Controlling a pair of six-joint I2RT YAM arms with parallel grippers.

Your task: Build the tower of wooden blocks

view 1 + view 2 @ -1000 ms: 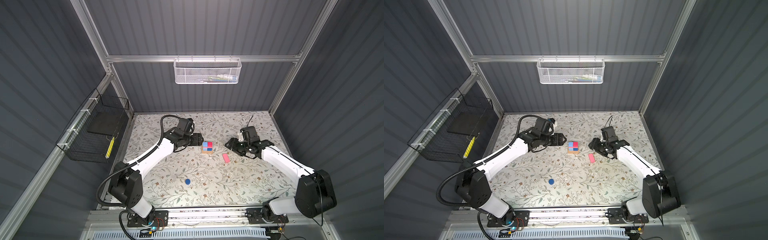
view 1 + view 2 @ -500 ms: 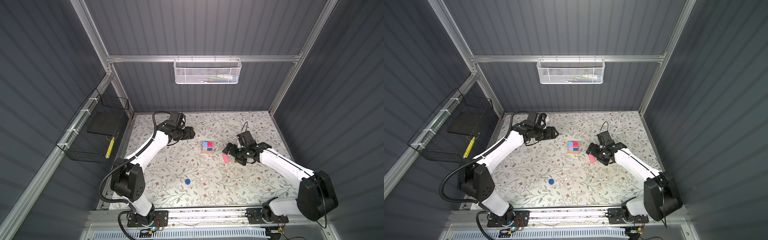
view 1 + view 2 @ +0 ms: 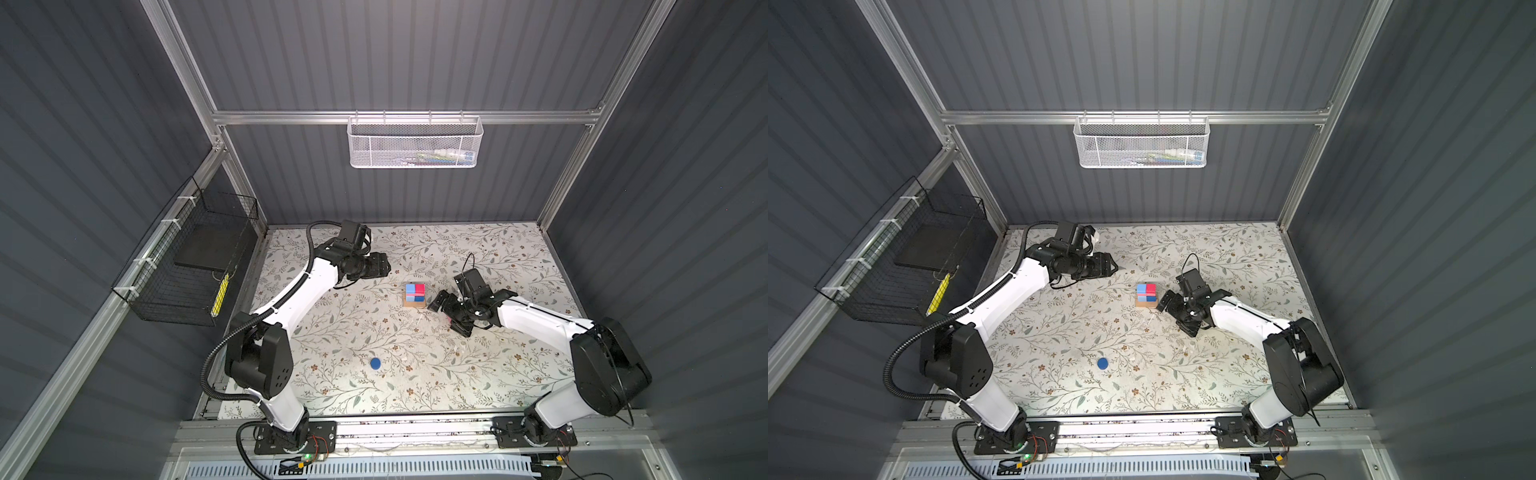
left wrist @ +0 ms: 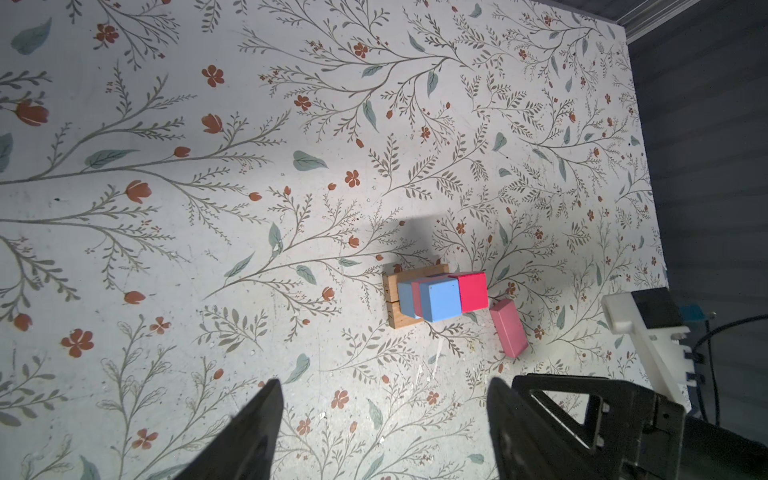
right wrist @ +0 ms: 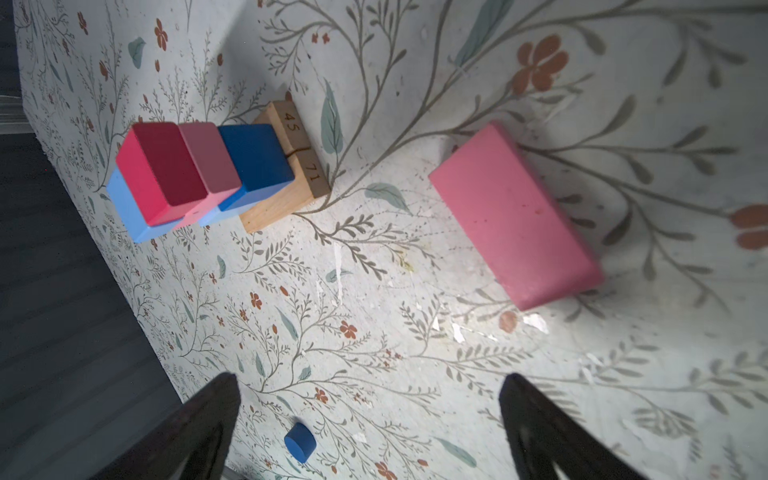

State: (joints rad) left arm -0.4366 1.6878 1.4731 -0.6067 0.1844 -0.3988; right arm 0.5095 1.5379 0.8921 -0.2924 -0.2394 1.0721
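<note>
Tower point(image 3: 414, 295), half-built, could be bumped by the right gripper point(image 5: 370, 376), fingers apart near the loose pink oblong point(image 5: 515, 216); left gripper point(image 4: 384, 382) fingers also apart.

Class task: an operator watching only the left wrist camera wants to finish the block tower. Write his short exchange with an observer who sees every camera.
Operator: I see the tower and one loose pink block beside it. Anything else loose?
Observer: Yes, a blue disc lies on the table, apart from the tower, toward the left arm's base.
Operator: Is the right gripper ready?
Observer: The right gripper hovers close to the pink block, jaws wide open and empty.
</note>
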